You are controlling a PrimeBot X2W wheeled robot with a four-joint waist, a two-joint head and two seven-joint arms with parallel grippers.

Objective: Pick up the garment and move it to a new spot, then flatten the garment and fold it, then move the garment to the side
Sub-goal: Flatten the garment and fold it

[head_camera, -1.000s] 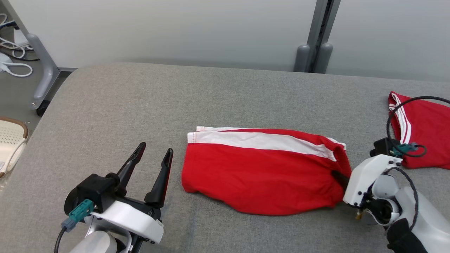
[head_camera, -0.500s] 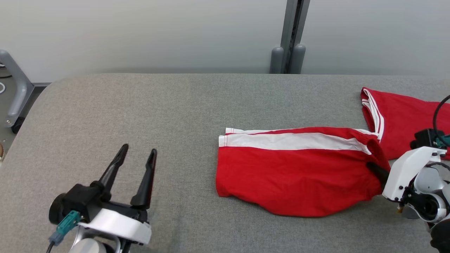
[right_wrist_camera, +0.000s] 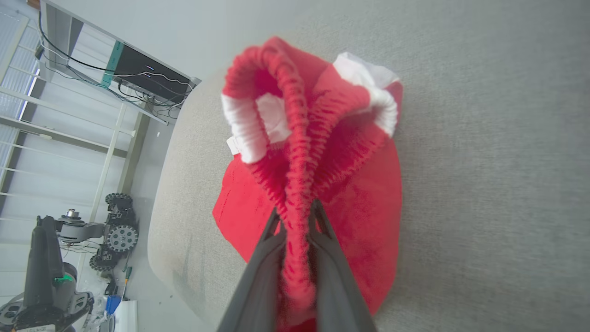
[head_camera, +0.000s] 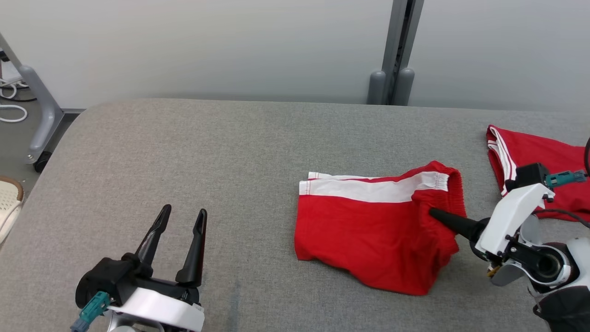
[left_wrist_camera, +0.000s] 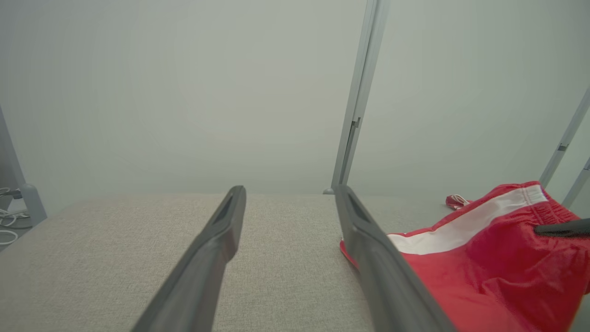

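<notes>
The garment (head_camera: 368,235), red shorts with a white side stripe, lies on the grey table (head_camera: 184,147) right of centre. Its waistband end is raised and bunched over the rest. My right gripper (head_camera: 434,213) is shut on that red elastic waistband; in the right wrist view the right gripper (right_wrist_camera: 295,216) pinches the band of the garment (right_wrist_camera: 355,184) between both fingers. My left gripper (head_camera: 184,213) stands open at the lower left, well clear of the cloth. In the left wrist view the left gripper (left_wrist_camera: 290,193) holds nothing, with the garment (left_wrist_camera: 484,272) to its right.
A second red garment (head_camera: 544,157) with white trim lies at the table's right edge, behind my right wrist. A grey post (head_camera: 396,55) stands behind the table. A wheeled frame leg (head_camera: 41,115) and a white basket (head_camera: 7,203) are off the left end.
The head camera has shifted. My right gripper, still shut on the waistband, has lifted that end, so the shorts are bunched shorter. The left gripper stays open.
</notes>
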